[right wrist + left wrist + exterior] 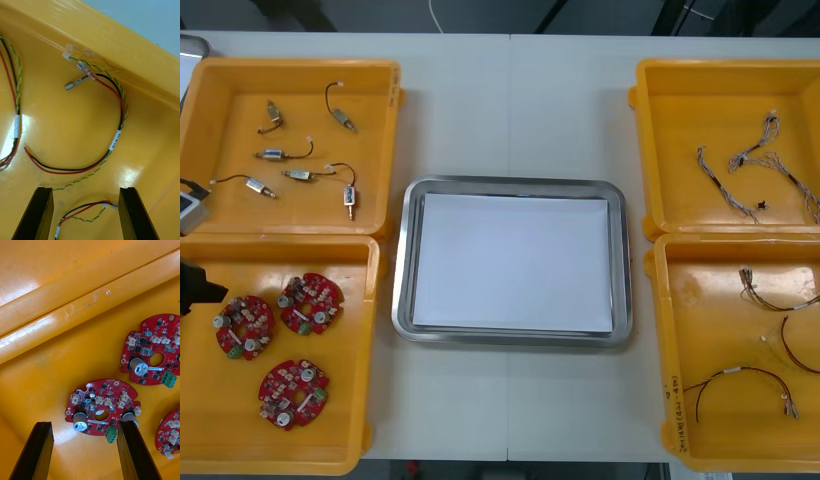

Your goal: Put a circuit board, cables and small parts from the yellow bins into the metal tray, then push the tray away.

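Left hand is wide open over the near-left yellow plastic bin. Its black fingers straddle one round red circuit board lying flat on the bin floor, with no contact as far as I can tell. A second red board lies beyond the fingers, apart from the target. Right hand is also wide open, low inside the near-right yellow plastic bin. The short end of a thin red, black and yellow-green twisted cable lies between its fingers, and a longer looped cable of the same colours lies just beyond. Shiny rectangular metal tray, white inside, sits in the middle of the light counter between the bins with nothing in it, so I judge this is the first pick. To do it well, the left hand goes straight down until the tips reach the bin floor. It closes on the board's rim, not on the grey cylinders or the green connector block beside one finger. The board is stiff and flat, so a shallow grip likely slips. Lift clear of the bin wall before moving right to the tray. For the right hand, the cable is limp and thin: pinch all strands together and lift slowly in case the neighbouring loop snags.
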`<state>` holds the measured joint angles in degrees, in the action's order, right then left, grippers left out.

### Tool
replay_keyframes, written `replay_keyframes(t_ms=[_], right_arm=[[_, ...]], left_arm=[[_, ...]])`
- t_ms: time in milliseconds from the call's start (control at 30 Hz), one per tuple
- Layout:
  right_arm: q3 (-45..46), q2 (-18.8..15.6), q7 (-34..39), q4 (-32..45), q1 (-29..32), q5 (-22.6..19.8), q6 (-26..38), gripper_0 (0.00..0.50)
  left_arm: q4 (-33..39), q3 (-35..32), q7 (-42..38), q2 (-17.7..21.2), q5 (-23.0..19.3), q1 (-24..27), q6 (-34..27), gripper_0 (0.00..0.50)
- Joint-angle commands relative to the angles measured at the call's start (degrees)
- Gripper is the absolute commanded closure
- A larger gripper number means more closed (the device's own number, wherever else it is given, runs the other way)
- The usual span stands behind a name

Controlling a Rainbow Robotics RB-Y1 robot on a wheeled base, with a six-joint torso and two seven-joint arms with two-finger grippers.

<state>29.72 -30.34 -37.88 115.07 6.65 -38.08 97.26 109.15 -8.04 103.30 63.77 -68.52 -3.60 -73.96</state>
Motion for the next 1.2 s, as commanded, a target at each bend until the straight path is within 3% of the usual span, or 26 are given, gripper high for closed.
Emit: replay_keyframes(t_ms=[33,367,533,1200], right_arm=[[-1.2,0.3,4.5,-1.7,1.4,0.2,-0.8,0.000],[-4.9,0.3,14.1,-3.8,1.4,0.8,-5.0,0.000],[-5.4,0.2,14.0,-5.6,1.4,0.7,-6.9,0.000],[-6.6,0.3,14.0,-10.4,2.0,1.1,-11.7,0.000]], left_arm=[[-0.3,0.7,0.8,3.2,0.3,-3.8,3.1,0.000],[-1.8,3.4,1.2,4.1,0.8,-5.8,8.0,0.000],[-2.9,6.0,1.6,4.5,1.1,-5.7,11.6,0.000],[-4.8,10.4,1.7,4.5,2.6,-5.5,15.2,0.000]])
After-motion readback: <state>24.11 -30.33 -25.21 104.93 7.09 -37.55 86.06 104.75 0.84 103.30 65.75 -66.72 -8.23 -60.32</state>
